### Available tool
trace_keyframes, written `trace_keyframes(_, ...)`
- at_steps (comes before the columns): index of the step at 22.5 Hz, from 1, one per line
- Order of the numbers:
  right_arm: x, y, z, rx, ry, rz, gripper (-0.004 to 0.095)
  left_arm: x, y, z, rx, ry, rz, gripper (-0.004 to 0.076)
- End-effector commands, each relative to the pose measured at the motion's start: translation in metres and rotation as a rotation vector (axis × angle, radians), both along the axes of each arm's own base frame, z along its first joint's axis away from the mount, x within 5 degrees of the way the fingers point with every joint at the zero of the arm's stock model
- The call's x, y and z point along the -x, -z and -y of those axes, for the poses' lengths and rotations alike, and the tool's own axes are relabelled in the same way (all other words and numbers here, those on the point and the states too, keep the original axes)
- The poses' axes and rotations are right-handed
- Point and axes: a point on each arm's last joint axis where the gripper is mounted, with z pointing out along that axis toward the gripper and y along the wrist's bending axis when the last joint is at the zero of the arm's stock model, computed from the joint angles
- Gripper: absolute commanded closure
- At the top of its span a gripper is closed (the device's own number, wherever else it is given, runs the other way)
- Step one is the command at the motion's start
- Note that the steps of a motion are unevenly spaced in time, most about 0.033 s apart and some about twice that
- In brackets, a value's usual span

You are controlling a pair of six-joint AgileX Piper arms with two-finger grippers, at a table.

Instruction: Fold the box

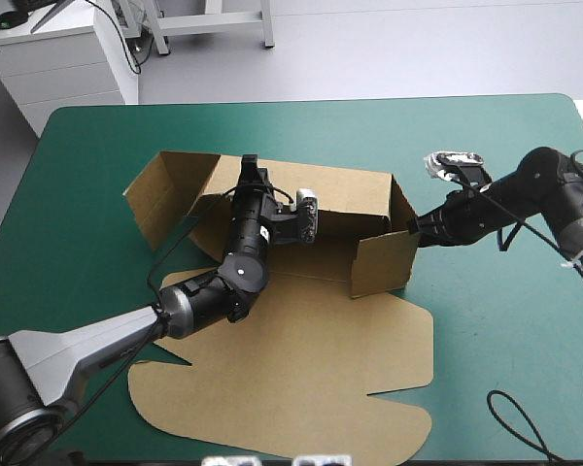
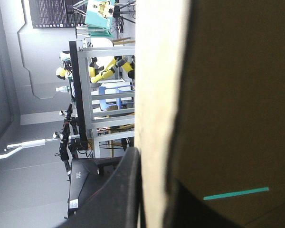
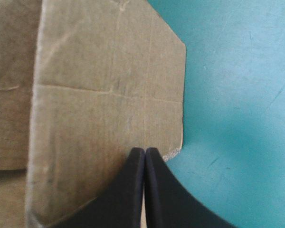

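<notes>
The brown box [image 1: 301, 340] lies mid-table with its lid flat toward the near edge. Its back wall [image 1: 345, 189] and right side wall [image 1: 384, 262] stand raised, and a left flap [image 1: 160, 194] leans outward. My left gripper [image 1: 253, 167] sits on the back wall's top edge. In the left wrist view this gripper [image 2: 156, 166] is shut on the box, the pale board edge [image 2: 156, 85] running up between its black fingers. My right gripper [image 1: 414, 227] touches the right wall from outside. In the right wrist view it [image 3: 145, 152] is shut, its tip against the box wall [image 3: 104, 95].
The teal-green cover [image 1: 496, 320] shows right of the box and along the far edge; it also shows beside the wall [image 3: 237, 95] in the right wrist view. A white cabinet [image 1: 68, 58] stands beyond the far left corner.
</notes>
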Motion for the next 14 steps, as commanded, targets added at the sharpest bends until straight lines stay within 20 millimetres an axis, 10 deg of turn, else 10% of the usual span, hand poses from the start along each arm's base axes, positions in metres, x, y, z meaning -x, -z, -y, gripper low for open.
trace_keyframes(1, 0.010, -0.015, -0.008, -0.095, -0.018, 0.138, 0.0925, 0.001, -0.030, -0.001, 0.000, 0.025, 0.125, 0.0731)
trace_keyframes(14, 0.047, 0.012, -0.034, -0.107, -0.114, 0.420, 0.0921, 0.001, -0.029, 0.000, 0.004, 0.044, 0.113, 0.0731)
